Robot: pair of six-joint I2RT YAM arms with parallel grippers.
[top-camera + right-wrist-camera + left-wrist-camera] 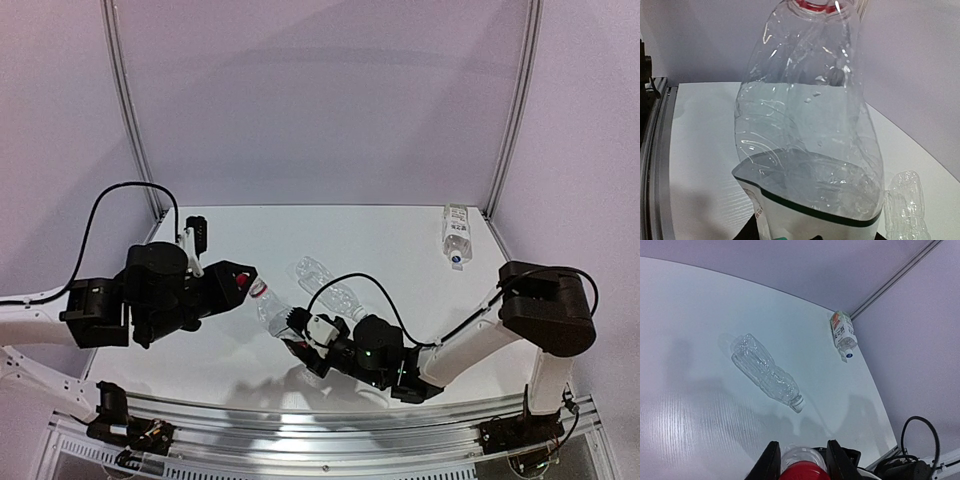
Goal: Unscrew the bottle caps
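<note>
Red cap [802,474] sat clamped between the two fingers [769,462] of the left pincer [801,455], whose jaws were closed almost fully onto it. The cap was just off the neck of a clear bottle [805,125], which was held off the table [690,340] and stretched from the left pincer to the right pincer [297,335]. The right pincer was closed partway on the lower body of this bottle, at its white label with a green edge [805,225]; in the right wrist view the bottle rose directly out from the jaws, with the red neck ring at the far end. A ribbed, unlabelled bottle [767,372] lay on its side on the table ahead of the left pincer and just beside the right pincer; whether its neck carried a cap could not be determined. A third, labelled bottle [842,330] with a blue cap [849,355] lay well apart, far ahead and to the right of both pincers, near the table's far corner.
</note>
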